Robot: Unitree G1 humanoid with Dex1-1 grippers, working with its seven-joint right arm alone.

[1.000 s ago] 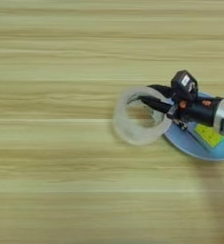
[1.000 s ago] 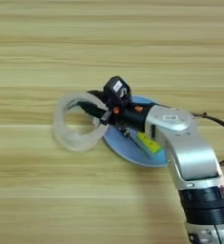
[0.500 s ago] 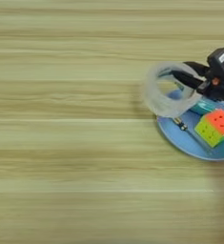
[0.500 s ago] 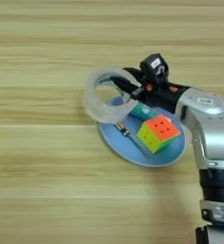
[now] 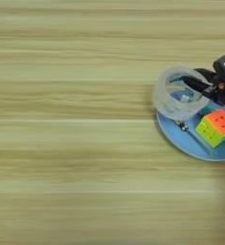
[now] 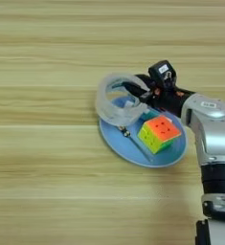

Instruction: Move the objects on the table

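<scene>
Right eye view, gripper: your right gripper (image 6: 133, 91) sits at the end of the silver forearm (image 6: 207, 119), which enters from the bottom right and bends toward the left. Its two black fingers (image 6: 141, 80) point left.
Grip state: one finger lies inside the ring and one along its outer wall, so the fingers are clamped on the near wall of the tape roll (image 6: 115, 99).
Tape roll: you hold the wide translucent whitish roll at its right side. It extends left of the fingertips and is tilted, with its open centre facing up and toward the camera. Its lower edge overlaps the upper-left rim of the plate (image 6: 133, 153); you cannot tell from either view whether it touches the plate.
Plate: the blue oval plate lies just below and to the right of the fingertips, flat on the table (image 6: 42, 158).
Cube: the puzzle cube (image 6: 159, 133) rests on the plate, below the gripper body and just right of the roll, apart from the fingers. Its orange face points up and its yellow-green face points toward the lower left.
Small items on plate: a thin dark stick-like item (image 6: 133, 141) lies on the plate left of the cube; you cannot identify it.
Table: light wood with horizontal grain extends well to the left of the gripper.
</scene>
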